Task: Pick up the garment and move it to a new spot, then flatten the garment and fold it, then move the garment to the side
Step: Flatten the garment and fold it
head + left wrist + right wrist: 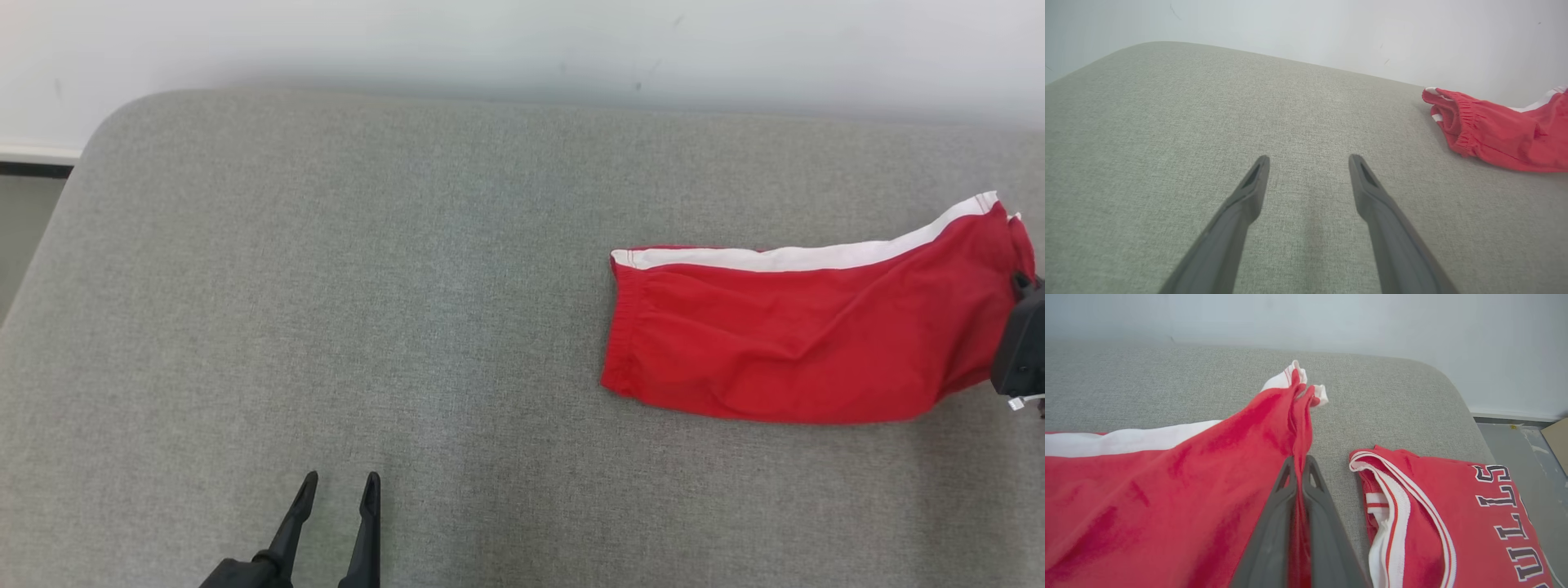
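Jaws: right gripper [1300,459] pinched tight on raised end of red shorts [784,335]; left gripper [341,482] spread wide, empty, over grey upholstered surface [326,286]. Red jersey [1453,522] beside shorts.

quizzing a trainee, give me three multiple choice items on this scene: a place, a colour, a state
1. Where does the folded jersey lie?
A) on the floor
B) on the grey cushion beside the red shorts
C) under the shorts

2. What colour is the stripe along the shorts?
A) white
B) black
C) yellow

3. How is the right gripper?
A) wide open
B) shut on nothing
C) shut on the shorts

Answers: 1 B, grey fabric shows between jersey and shorts; 2 A, a white band runs along one edge; 3 C, red cloth is pinched between its shut jaws.
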Motion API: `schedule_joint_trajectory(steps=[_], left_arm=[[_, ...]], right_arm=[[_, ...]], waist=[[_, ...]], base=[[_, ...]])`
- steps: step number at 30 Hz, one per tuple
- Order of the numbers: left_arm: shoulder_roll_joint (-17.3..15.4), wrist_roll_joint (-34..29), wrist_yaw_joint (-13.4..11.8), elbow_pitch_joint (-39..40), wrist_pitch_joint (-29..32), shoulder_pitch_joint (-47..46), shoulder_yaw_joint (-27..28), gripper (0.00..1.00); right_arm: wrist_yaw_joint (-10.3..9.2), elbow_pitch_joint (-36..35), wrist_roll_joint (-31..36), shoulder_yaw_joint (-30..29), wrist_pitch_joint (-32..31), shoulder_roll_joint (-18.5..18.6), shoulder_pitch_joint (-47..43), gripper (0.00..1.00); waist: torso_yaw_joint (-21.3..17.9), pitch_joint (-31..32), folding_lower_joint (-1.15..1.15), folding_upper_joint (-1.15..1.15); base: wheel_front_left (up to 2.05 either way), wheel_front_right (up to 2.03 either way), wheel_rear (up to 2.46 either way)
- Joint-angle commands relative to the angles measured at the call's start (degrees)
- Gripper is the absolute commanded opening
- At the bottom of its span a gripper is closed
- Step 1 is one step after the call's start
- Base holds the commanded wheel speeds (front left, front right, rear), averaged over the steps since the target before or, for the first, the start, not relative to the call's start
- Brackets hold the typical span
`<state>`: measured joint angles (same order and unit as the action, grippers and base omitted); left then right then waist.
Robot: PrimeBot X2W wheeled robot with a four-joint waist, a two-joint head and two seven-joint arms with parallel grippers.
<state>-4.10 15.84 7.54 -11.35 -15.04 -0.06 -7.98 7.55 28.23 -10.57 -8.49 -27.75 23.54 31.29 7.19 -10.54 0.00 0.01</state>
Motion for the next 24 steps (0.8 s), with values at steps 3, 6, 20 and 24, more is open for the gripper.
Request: schedule_joint_trajectory(steps=[3,6,20,24], left_arm=[[0.2,0.3,-0.1,-0.3,-0.2,0.9,-0.2,1.0],[0.3,0.3,-0.1,-0.4,-0.2,1.1,-0.2,1.0],[0.7,1.1,-0.1,-1.0,-0.2,1.5,-1.7,1.0],[0.8,1.0,-0.1,-1.1,-0.2,2.3,-1.9,1.0]], right_arm=[[-0.17,-2.0,0.0,1.4,-0.8,-0.4,-1.0,0.0],[-0.17,-3.8,-0.6,3.4,-1.4,-1.4,-0.9,0.0],[-0.17,-3.2,-4.4,16.5,-2.2,-5.6,2.6,0.0],[-0.17,-1.6,-5.7,19.1,-1.3,-6.9,3.7,0.0]], waist=[[-0.2,0.9,0.0,-0.01],[-0.1,1.2,0.0,-0.01],[3.8,2.7,0.0,-0.01],[4.8,3.3,0.0,-0.01]], base=[[0.0,0.0,0.0],[0.0,0.0,0.0],[0.0,0.0,0.0],[0.0,0.0,0.0]])
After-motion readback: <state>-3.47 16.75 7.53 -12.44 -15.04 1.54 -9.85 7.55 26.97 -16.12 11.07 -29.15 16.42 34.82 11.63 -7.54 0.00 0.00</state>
